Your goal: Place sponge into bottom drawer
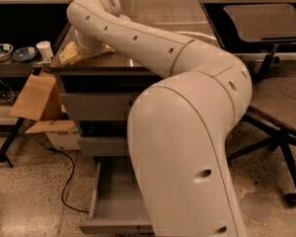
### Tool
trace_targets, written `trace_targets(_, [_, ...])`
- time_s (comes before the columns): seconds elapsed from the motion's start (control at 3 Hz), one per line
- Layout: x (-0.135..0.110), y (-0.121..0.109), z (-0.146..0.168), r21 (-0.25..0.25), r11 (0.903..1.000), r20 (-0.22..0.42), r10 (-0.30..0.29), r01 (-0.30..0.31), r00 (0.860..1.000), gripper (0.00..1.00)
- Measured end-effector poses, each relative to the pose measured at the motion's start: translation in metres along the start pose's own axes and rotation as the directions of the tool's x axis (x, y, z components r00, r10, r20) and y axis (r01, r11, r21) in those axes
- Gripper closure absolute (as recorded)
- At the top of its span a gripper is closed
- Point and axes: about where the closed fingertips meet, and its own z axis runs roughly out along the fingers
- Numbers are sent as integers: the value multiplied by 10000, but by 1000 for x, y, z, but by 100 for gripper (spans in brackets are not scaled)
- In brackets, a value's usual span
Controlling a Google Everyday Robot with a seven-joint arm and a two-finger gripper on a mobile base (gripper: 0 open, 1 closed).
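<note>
My gripper (84,47) is at the far end of my arm, low over the left end of the grey cabinet's top, mostly hidden behind the wrist. A pale yellow flat piece (70,54) pokes out beneath it at the top's left edge; it may be the sponge's foam, and no green layer shows. The bottom drawer (113,201) is pulled open near the floor, directly below, and its inside looks empty. My upper arm covers its right half.
Two shallower grey drawers (96,105) above it are closed. A cardboard box (37,98) leans at the cabinet's left. Bowls (1,51) and a white cup (44,49) sit on a low shelf at the left. A chair (281,98) stands at the right, and a cable (64,181) lies on the floor.
</note>
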Motion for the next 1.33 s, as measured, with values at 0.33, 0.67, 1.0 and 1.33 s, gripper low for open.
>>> trace_targets(0.33, [1,-6,3,296,9995,60,-57,56,10000,19])
trace_targets(0.67, [-2,-6,-1,296,9995,61,-57,55,10000,43])
trace_targets(1.0, [-7,-5,-7,296,9995,62,-57,55,10000,66])
trace_targets(1.33, [-10,-5,-13,318,9995,103,-63,60,9999,97])
